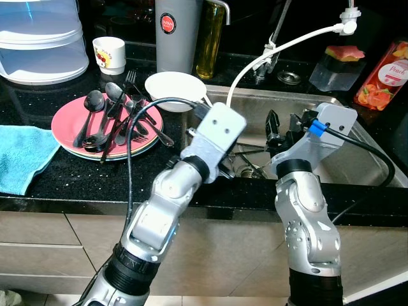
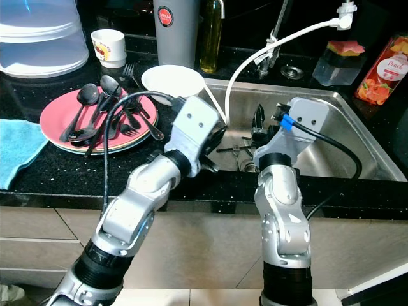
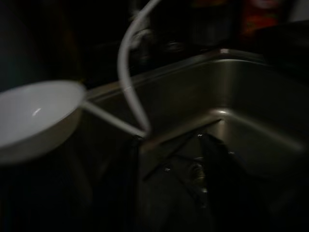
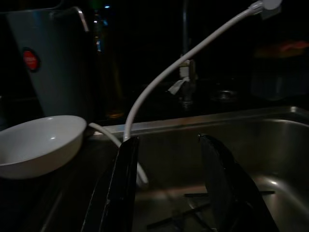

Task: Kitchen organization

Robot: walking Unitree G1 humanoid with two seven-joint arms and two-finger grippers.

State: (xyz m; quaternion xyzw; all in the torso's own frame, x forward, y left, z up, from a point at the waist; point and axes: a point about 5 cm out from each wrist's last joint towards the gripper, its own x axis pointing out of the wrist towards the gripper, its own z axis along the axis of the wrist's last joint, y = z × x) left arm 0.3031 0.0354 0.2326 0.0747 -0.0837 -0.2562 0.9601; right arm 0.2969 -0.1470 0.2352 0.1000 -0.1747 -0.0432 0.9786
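Note:
A pink plate (image 1: 67, 118) on the black counter holds several black spoons and forks (image 1: 111, 118). A white bowl (image 1: 173, 88) sits between it and the steel sink (image 1: 357, 162). More dark utensils (image 2: 233, 150) lie at the sink's bottom. My left gripper (image 3: 171, 186) reaches over the sink's left edge, fingers apart and empty, with the utensils below it. My right gripper (image 4: 169, 188) hangs over the middle of the sink, open, its black fingers (image 1: 273, 127) pointing toward the back wall. A white hose (image 1: 255, 64) curves from the tap into the sink.
A blue towel (image 1: 19, 156) lies at the counter's left. Behind stand a white stacked container (image 1: 41, 38), a cup (image 1: 109, 54), a grey canister (image 1: 177, 35) and an oil bottle (image 1: 210, 38). A sponge tub (image 1: 338, 67) and juice bottle (image 1: 382, 76) sit at the right.

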